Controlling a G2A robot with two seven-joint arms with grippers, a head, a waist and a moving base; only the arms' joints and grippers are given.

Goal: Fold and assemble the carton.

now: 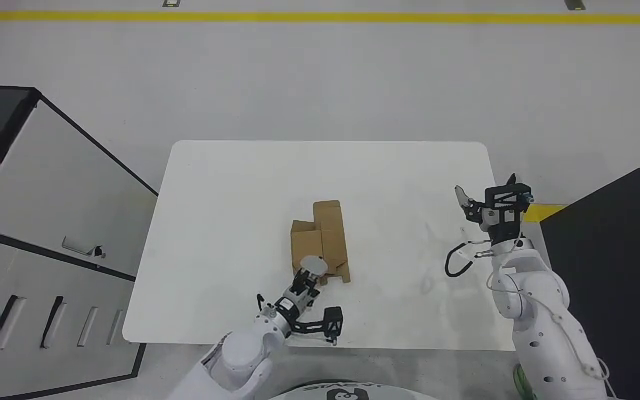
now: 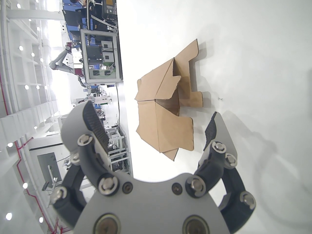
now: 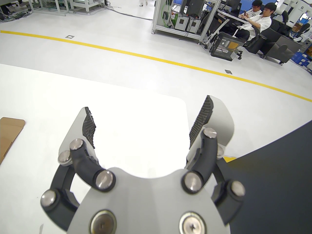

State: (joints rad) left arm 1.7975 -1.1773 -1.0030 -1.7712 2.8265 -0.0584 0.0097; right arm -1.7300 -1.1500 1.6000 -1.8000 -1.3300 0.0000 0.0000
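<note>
Carton (image 1: 320, 240) nr bench (image 1: 400, 180) middle: light, floppy; I'd pinch flap edge. Left gripper (image 2: 151, 114), right gripper (image 3: 148, 115) wide, empty.

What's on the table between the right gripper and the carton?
Nothing: in the top view, only bare table separates the right gripper from the carton.

A white table (image 1: 400, 180) with rounded corners carries a brown carton (image 1: 322, 240). The carton lies on the tabletop just ahead of the left gripper (image 2: 151, 113). Several flaps are spread flat on the surface, and the middle is raised into a half-open shell. It sits well apart from the right gripper (image 3: 147, 103), off to that gripper's side. One table corner lies just ahead of the right gripper.
</note>
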